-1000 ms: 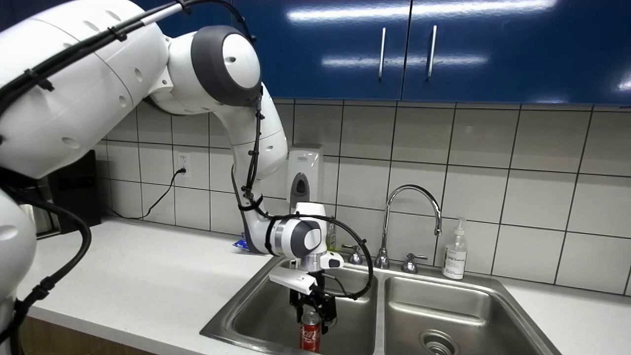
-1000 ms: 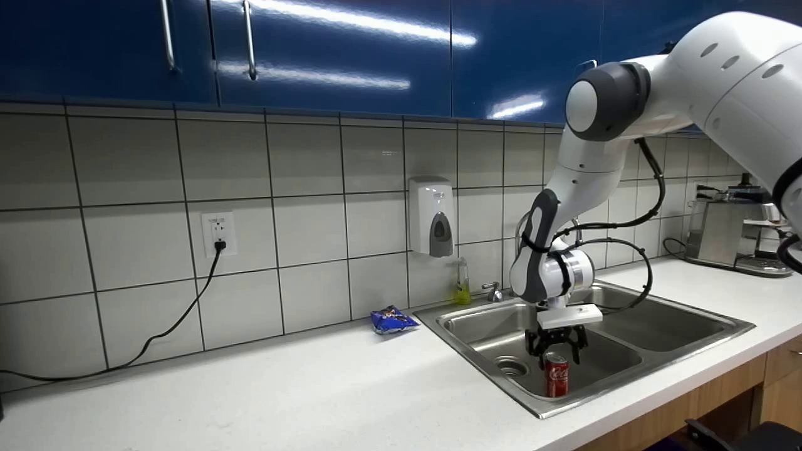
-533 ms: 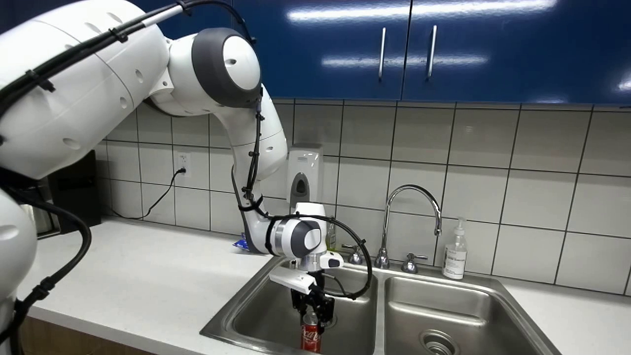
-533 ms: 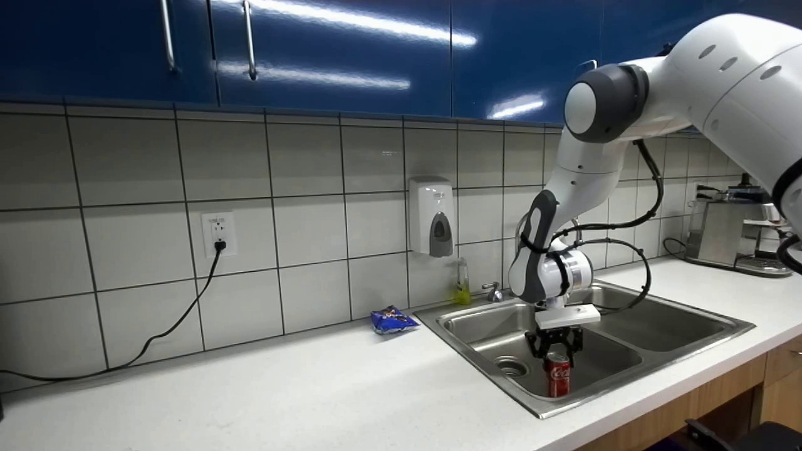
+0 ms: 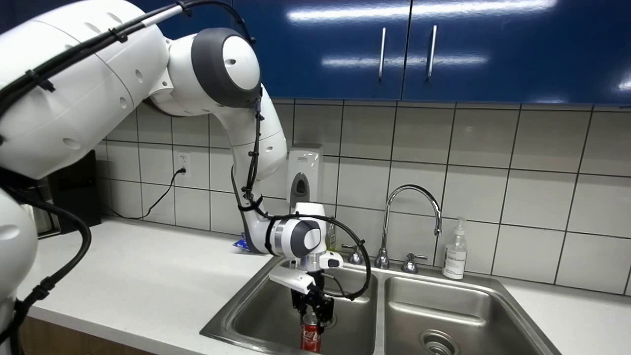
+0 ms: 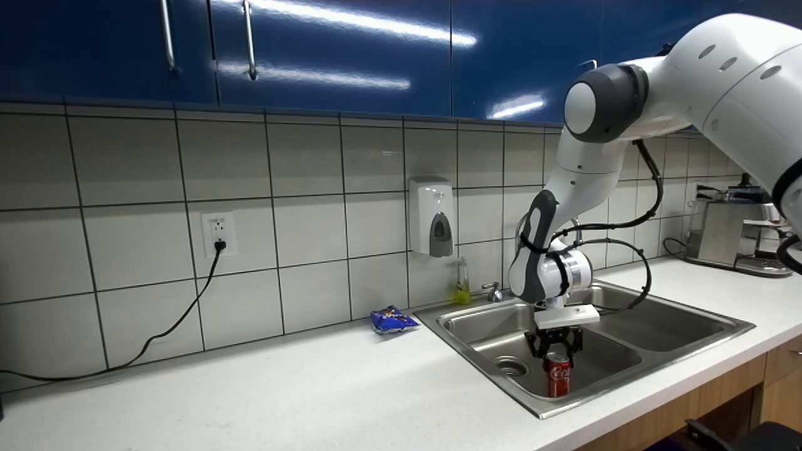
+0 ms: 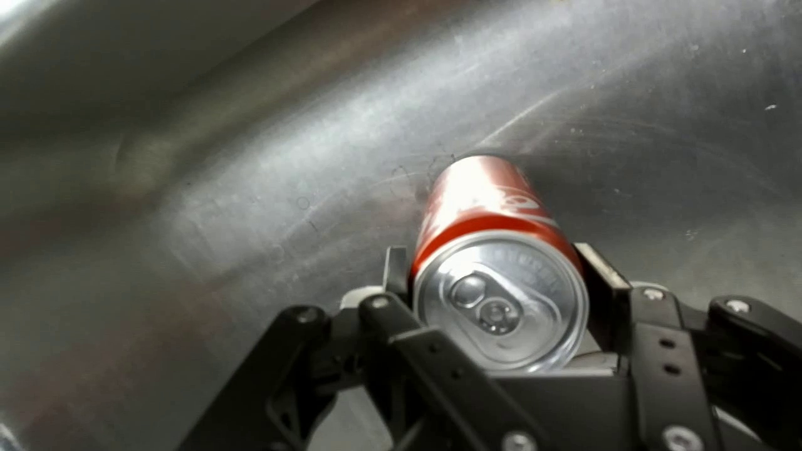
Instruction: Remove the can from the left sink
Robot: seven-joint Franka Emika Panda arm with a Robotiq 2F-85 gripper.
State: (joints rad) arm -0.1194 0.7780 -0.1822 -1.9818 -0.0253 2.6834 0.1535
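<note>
The red cylindrical drink can with a silvery top [image 6: 558, 381] is held upright inside the left rectangular stainless steel basin [image 5: 268, 315], close to its front edge. It is clamped in the black two-fingered gripper [image 7: 499, 270], which is pointed downward at the end of the white jointed arm [image 6: 589, 166]. In the wrist view the gripper's fingertips [image 7: 395, 270] are set against opposite sides of the can, and the silvery top is turned toward the camera between them. White lettering is shown on the can's side in both exterior views. Its base is touching the basin floor.

In an exterior view the round metal drain [image 6: 512, 366] of the same basin is seen farther back, apart from the can. The right rectangular stainless steel basin [image 5: 438, 298] is divided from the left by a narrow strip of steel [image 5: 380, 315]. A curved chrome faucet [image 5: 385, 227] is mounted behind them, and a clear pump bottle with a white label [image 5: 454, 259] is stood behind the right basin. A crumpled shiny blue packet [image 6: 392, 320] is laid on the white countertop [image 6: 282, 388], just beside the double sink [image 6: 428, 314] and near the pale tiled wall [image 6: 131, 244], on which a white and grey dispenser [image 6: 431, 216] is fixed.
</note>
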